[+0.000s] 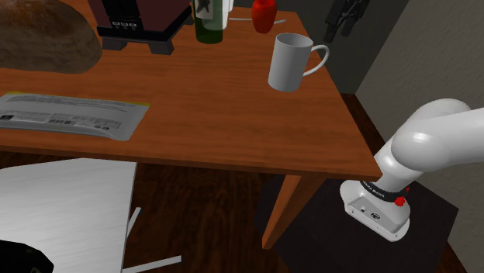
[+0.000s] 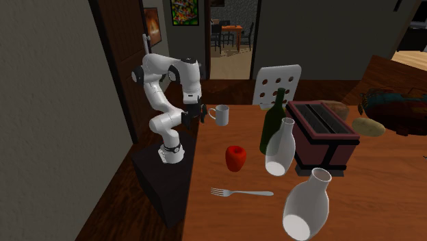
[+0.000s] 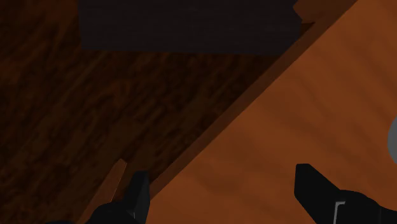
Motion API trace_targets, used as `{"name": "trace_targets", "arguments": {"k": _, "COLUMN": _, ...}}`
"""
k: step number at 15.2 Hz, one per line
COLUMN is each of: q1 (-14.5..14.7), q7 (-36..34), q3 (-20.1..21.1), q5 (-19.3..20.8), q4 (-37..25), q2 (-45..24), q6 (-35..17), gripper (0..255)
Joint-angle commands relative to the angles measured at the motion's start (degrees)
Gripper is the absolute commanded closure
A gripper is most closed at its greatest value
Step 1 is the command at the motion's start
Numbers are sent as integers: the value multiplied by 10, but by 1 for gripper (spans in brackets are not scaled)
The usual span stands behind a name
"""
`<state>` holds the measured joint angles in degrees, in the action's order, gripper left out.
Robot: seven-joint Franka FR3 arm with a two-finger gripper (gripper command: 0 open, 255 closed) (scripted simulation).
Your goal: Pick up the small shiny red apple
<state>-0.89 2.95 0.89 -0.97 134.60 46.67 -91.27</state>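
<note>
The pincer [image 3: 222,170] stands wide open, its two black fingers well apart with nothing between them. In the wrist view it hangs over the near edge of the wooden counter [image 3: 286,121], with dark floor beyond that edge. In the second exterior view the pincer [image 2: 202,113] is just beside a white mug [image 2: 220,115] at the counter's end nearest the stand.

The red apple [image 2: 236,157] sits well apart from it, further along the counter. It lies between a fork [image 2: 241,193] and a dark green bottle [image 2: 274,123], with a white vase [image 2: 279,147] near it on the second exterior view's right. In the shoulder view the apple [image 1: 264,14] is at the far edge, to the right of the green bottle [image 1: 208,19] and beyond the mug [image 1: 291,62].

I judge the apple to be light and stiff, so it should not give under the fingers. Its skin looks smooth and glossy, and I expect it to be slippery. Being rounded, it could roll or squirt out of a grip that is off centre. The best hold is probably across its widest part, one finger on each side at mid height, coming down from above. A moderate squeeze should do, since a hard one might bruise it.

It stands upright with the stem end pointing up. It looks a little taller than wide, so its long axis is about vertical, and it favours no sideways direction
</note>
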Motion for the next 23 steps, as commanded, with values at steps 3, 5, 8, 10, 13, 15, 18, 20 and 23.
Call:
{"name": "trace_targets", "arguments": {"k": 3, "q1": 4, "q7": 29, "q3": -8, "q5": 14, "q4": -39, "q2": -52, "q6": -5, "gripper": 0}}
{"name": "trace_targets", "arguments": {"k": 5, "q1": 8, "q7": 58, "q3": -14, "q5": 27, "q4": -81, "q2": -104, "q6": -8, "gripper": 0}}
{"name": "trace_targets", "arguments": {"k": 8, "q1": 15, "q7": 98, "q3": -21, "q5": 43, "q4": -150, "q2": -181, "q6": -7, "gripper": 0}}
{"name": "trace_targets", "arguments": {"k": 10, "q1": 19, "q7": 125, "q3": -24, "q5": 53, "q4": -199, "q2": -231, "q6": -2, "gripper": 0}}
{"name": "trace_targets", "arguments": {"k": 13, "q1": 25, "q7": 164, "q3": -25, "q5": 67, "q4": -278, "q2": -307, "q6": 9, "gripper": 0}}
{"name": "trace_targets", "arguments": {"k": 15, "q1": 28, "q7": 189, "q3": -24, "q5": 75, "q4": -335, "q2": -359, "q6": 21, "gripper": 0}}
{"name": "trace_targets", "arguments": {"k": 18, "q1": 33, "q7": 226, "q3": -21, "q5": 89, "q4": -430, "q2": -438, "q6": 43, "gripper": 0}}
{"name": "trace_targets", "arguments": {"k": 20, "q1": 36, "q7": 250, "q3": -17, "q5": 99, "q4": -500, "q2": -493, "q6": 63, "gripper": 0}}
{"name": "trace_targets", "arguments": {"k": 23, "q1": 39, "q7": 268, "q3": -14, "q5": 107, "q4": -549, "q2": -536, "q6": 73, "gripper": 0}}
